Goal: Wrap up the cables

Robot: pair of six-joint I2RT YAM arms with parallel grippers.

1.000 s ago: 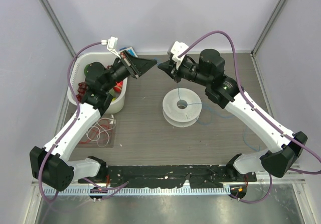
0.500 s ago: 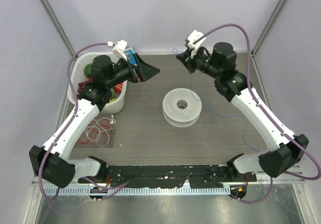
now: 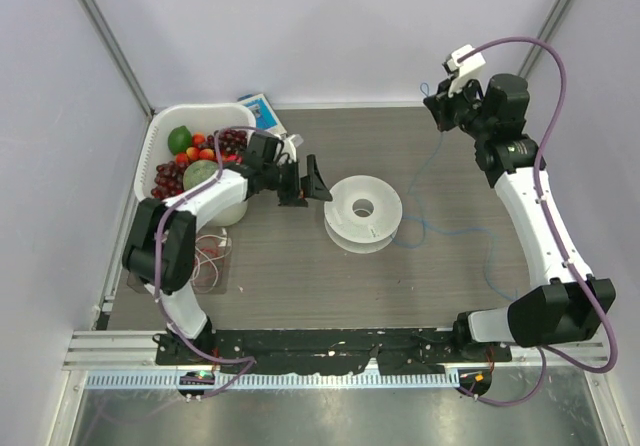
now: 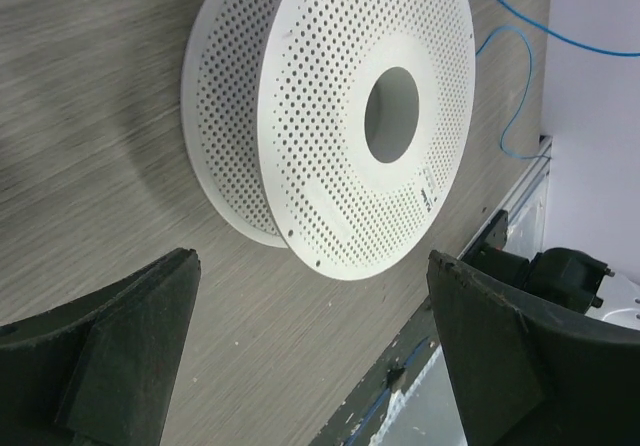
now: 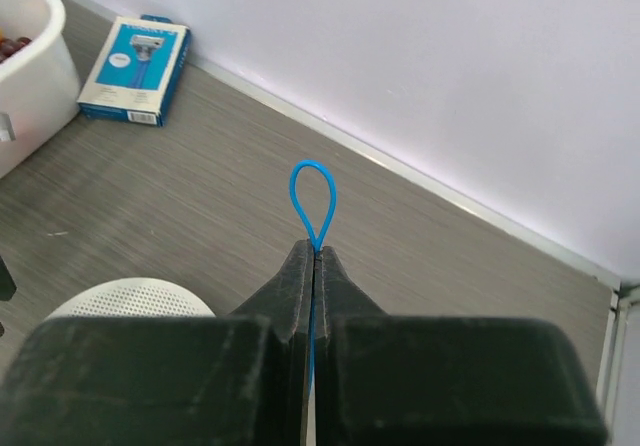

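— What does the camera above show?
— My left gripper (image 3: 311, 181) is above the table, just beside the white spool (image 3: 362, 211), jaws spread apart. My right gripper (image 3: 433, 109) is raised near the back wall. The blue cable (image 3: 440, 230) hangs from it to the table. It perhaps reaches the spool, but it is too thin to be sure. The red and white cables (image 3: 205, 261) lie near the fruit basket (image 3: 160, 124).
— Left wrist?
— Jaws wide, nothing between; the spool (image 4: 320, 166) lies ahead.
— Right wrist?
— Jaws pressed together on the blue cable (image 5: 313, 198); a small loop stands above the tips.
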